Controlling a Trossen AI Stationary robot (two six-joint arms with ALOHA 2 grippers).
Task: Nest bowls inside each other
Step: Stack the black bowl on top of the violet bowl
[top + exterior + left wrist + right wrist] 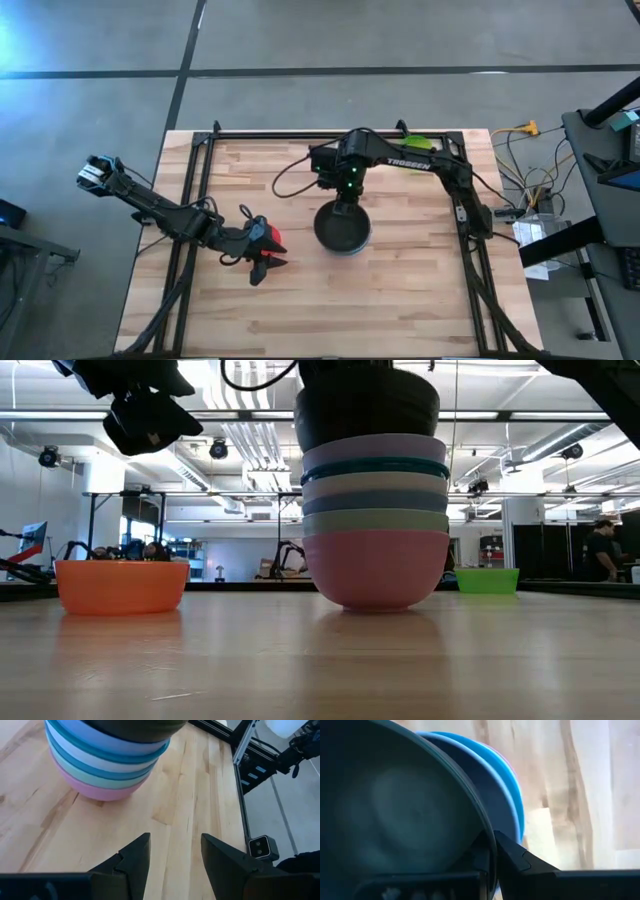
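- Nearest to the right wrist camera: right gripper (492, 857), fingers closed on the rim of the black bowl (395, 810) – 1 finger inside the rim, 1 outside.
- Black bowl sits as top piece of the stack (375, 510) near table centre; under it I see lavender, teal, white and mint layers, pink bowl (376, 568) at the bottom, standing on the table (320, 660).
- Step in hand, as I judge: black bowl is being set into the stack. I cannot tell if it is fully seated already.
- Next move calls for: open the fingers, lift straight up w/o dragging the rim, so the stack does not tip.
- Left gripper (262, 262) hovers well above the red bowl (268, 238), at the left of the stack – fingers apart, holding nothing.
- Not nested yet: red bowl, and lime green bowl (487, 580) at the far edge, well apart from the stack.
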